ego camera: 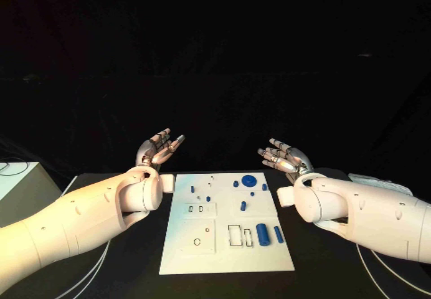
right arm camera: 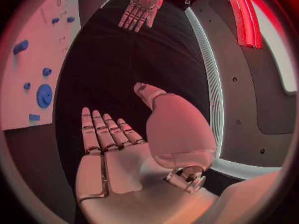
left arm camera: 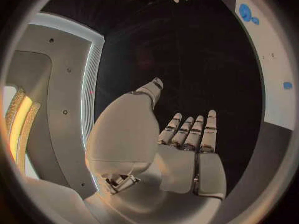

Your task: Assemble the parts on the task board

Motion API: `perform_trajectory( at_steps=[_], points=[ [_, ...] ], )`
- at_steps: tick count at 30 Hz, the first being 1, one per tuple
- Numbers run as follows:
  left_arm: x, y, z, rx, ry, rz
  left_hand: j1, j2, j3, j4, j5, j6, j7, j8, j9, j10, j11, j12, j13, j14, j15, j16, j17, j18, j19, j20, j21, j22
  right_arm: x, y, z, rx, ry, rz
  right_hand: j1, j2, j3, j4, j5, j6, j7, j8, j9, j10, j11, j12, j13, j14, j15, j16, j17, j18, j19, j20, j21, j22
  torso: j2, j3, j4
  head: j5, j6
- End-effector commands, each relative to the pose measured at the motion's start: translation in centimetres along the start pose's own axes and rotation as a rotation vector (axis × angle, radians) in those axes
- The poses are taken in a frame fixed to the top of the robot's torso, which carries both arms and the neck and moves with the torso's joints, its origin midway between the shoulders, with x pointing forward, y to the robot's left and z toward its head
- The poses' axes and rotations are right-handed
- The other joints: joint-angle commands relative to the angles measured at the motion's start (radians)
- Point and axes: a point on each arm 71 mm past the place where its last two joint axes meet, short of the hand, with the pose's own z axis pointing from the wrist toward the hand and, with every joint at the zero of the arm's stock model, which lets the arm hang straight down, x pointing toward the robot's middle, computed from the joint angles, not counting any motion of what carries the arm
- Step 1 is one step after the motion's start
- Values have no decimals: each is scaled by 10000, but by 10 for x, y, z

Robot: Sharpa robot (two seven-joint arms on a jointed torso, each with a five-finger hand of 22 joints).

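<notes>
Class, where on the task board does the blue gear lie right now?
In the head view, the blue gear lies near the far edge of the task board, toward the robot's right, between two smaller blue parts, close to the right hand.

Robot lab: black-draped table (ego camera: 323, 274), white task board (ego camera: 227, 249).

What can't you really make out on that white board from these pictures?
- Head view: the small parts near the top of the task board are too small to tell their shapes.
- Left wrist view: the circle's rim cuts the board off; a few blue pieces show.
- Right wrist view: the rim cuts it too; the blue gear is plain, the smaller pieces are unclear.
- Neither the left robot hand nor the right robot hand covers the board.
</notes>
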Motion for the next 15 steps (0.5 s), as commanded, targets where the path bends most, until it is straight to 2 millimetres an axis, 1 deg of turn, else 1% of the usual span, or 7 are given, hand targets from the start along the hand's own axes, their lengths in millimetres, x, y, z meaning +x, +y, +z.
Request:
perform_trajectory(
  at_steps=[1, 4, 7, 8, 9, 14, 15],
  points=[
    [8, -2, 4, 6, 1200, -219, 492, -43, 143, 55, 72, 177, 1140, 69, 29, 131, 69, 60, 22, 151, 39, 77, 23, 240, 163, 92, 93, 29, 8, -1, 4, 380, 1711, -104, 541, -2, 238, -75, 98, 247, 1606, 76, 41, 320, 53, 74, 33, 297, 74, 62, 45, 177, 259, 75, 70, 39, 3, -1, -1, 0, 1],
    [7, -2, 6, 20, 1228, -239, 520, -33, 150, 71, 71, 224, 1152, 81, 37, 190, 81, 68, 29, 216, 52, 90, 32, 250, 212, 114, 108, 39, 5, 1, 7, 478, 1958, -246, 747, -27, 303, -270, -6, 544, 1600, 142, 93, 680, 24, 109, 59, 666, 35, 123, 94, 224, 485, 70, 129, 70, 3, -1, -1, 0, 1],
    [7, -2, 6, 20, 1228, -239, 583, 2, 174, 122, 67, 296, 1204, 94, 46, 354, 140, 85, 43, 455, 112, 139, 65, 280, 402, 201, 179, 74, 4, 1, 8, 503, 2017, -281, 1079, -115, 396, -593, -42, 1775, 1560, 474, 340, 1530, -49, 204, 121, 1357, -67, 240, 181, 324, 989, 65, 262, 128, 3, -1, -1, 0, 1],
    [2, -2, 6, -71, 1320, -250, 590, 7, 176, 131, 66, 319, 1220, 99, 49, 399, 157, 89, 46, 500, 127, 148, 71, 281, 461, 214, 200, 83, -16, 8, 10, -525, 1348, -2196, 1101, -128, 402, -624, -41, 1858, 1559, 495, 354, 1608, -54, 199, 121, 1421, -75, 244, 186, 335, 1034, 65, 274, 130, 25, -13, 26, -44, -184],
    [2, -2, 6, -83, 1345, -252, 605, 9, 177, 146, 67, 399, 1250, 118, 63, 506, 192, 98, 54, 648, 153, 175, 91, 277, 610, 229, 257, 107, -17, 9, 10, -664, 1296, -2462, 1225, -197, 446, -790, -22, 2429, 1526, 650, 460, 2369, -124, 274, 169, 2257, -167, 406, 293, 429, 1451, 56, 386, 171, 19, -14, 23, -41, -208],
    [0, -3, 3, -163, 1536, -279, 606, 77, 251, 148, 62, 896, 1328, 254, 154, 1380, 355, 186, 116, 1992, 125, 455, 287, 284, 1598, 251, 632, 243, -19, 13, 12, -1425, 1209, -3966, 1360, -322, 599, -1057, 140, 3967, 1350, 1076, 741, 4632, -350, 479, 281, 4111, -417, 736, 509, 675, 2311, 61, 602, 216, 45, -19, -6, -27, -236],
    [0, -4, 2, -180, 1610, -297, 590, 80, 261, 141, 62, 971, 1317, 273, 168, 1542, 376, 189, 123, 2470, 99, 563, 357, 308, 2018, 245, 778, 298, -19, 14, 12, -1597, 1231, -4330, 1386, -379, 674, -1120, 216, 4797, 1254, 1326, 895, 5440, -473, 619, 325, 4603, -553, 888, 578, 812, 3337, 50, 865, 328, 56, -23, -16, -29, -260]
  ],
)
